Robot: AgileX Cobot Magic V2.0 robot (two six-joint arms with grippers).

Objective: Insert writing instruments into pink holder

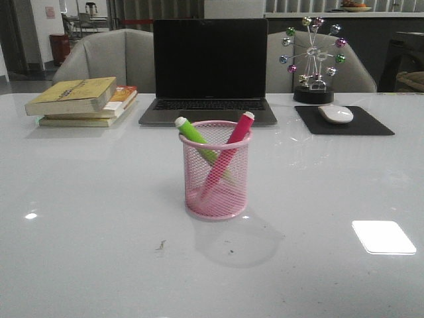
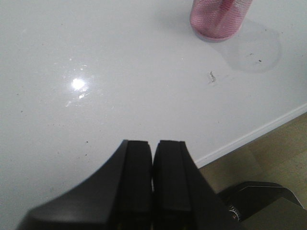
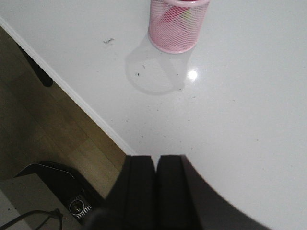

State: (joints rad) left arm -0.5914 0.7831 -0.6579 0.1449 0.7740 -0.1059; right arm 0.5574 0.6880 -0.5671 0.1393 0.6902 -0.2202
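Even, dimmish overhead light: bright glare patches on the glossy white table [image 1: 79,265], soft round shadow thrown toward the camera by the pink holder [image 1: 216,171]; wrist views grainy, near black fingers [image 2: 144,191] blurred.

markers [image 1: 225,156] crossed in holder [image 1: 216,192] | laptop [image 1: 209,69] behind | books [image 1: 83,99] left | mouse [image 1: 336,114] right

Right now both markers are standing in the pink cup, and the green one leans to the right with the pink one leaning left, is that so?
Not quite. Both markers are in the pink cup, but the sides are swapped: in the front view the green marker leans left and the pink marker leans right, crossing inside the mesh.
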